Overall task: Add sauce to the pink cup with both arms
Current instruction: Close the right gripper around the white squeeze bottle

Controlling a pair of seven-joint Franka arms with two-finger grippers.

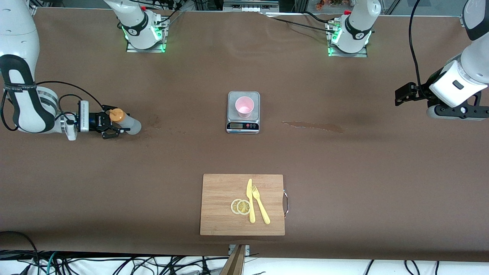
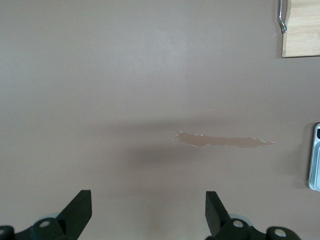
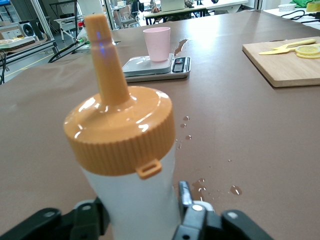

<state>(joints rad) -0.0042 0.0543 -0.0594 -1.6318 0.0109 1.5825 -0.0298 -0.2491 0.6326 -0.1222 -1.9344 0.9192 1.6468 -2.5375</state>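
The right gripper (image 1: pixel 114 124) clamps the bottle (image 1: pixel 128 122) upright at the table's 9 o'clock, ready to carry to the cup (image 1: pixel 244 107) on the central scale (image 1: pixel 243 128), while the left gripper (image 1: pixel 401 95) waits fully open at 3 o'clock.

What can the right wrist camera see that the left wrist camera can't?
Only the right wrist view shows the sauce bottle between the right hand's fingers, the pink cup, lemon slices and water drops. Only the left wrist view shows the left hand, open over bare table. Both show the long spill, the scale and the cutting board.
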